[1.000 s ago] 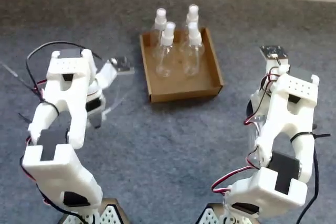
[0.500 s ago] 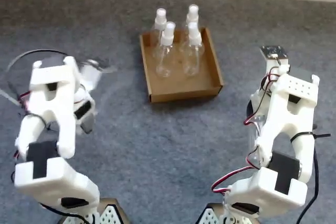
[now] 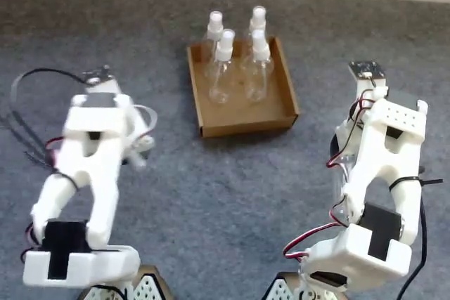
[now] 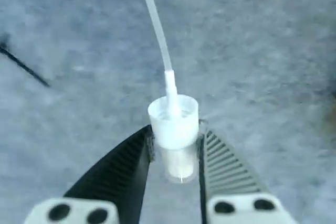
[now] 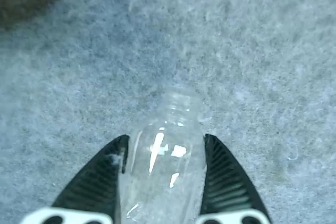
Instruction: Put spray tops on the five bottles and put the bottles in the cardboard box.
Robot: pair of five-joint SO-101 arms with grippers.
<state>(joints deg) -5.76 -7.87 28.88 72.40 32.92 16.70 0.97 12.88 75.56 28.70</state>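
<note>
item: spray top [image 4: 173,116]. white plastic collar with a long thin dip tube [image 4: 155,24] running out from it. held off the table [image 3: 211,194] at the left side, well apart from the cardboard box [image 3: 246,126]. left gripper [image 4: 176,135] is clamped on the collar, one ribbed finger on each side.
handling: likely very light and rigid at the collar; the tube looks thin and bendable, so the collar is the place to hold, never the tube. the smooth plastic may twist in the grip while it is seated.

item: open bottle [image 5: 165,166]. clear plastic, neck bare, no top. held at the right side of the table, near the box corner but apart from it. right gripper [image 5: 165,141] is closed around its body just below the shoulder.
handling: probably empty, light and thin-walled; a hard squeeze could dent it, and the glossy wall looks slippery. a grip on the body below the shoulder leaves the neck free for the tube.

item: four capped bottles [image 3: 223,72]. upright, close together at the far end of the box.

status, judged: last bottle awaits its top.
</note>
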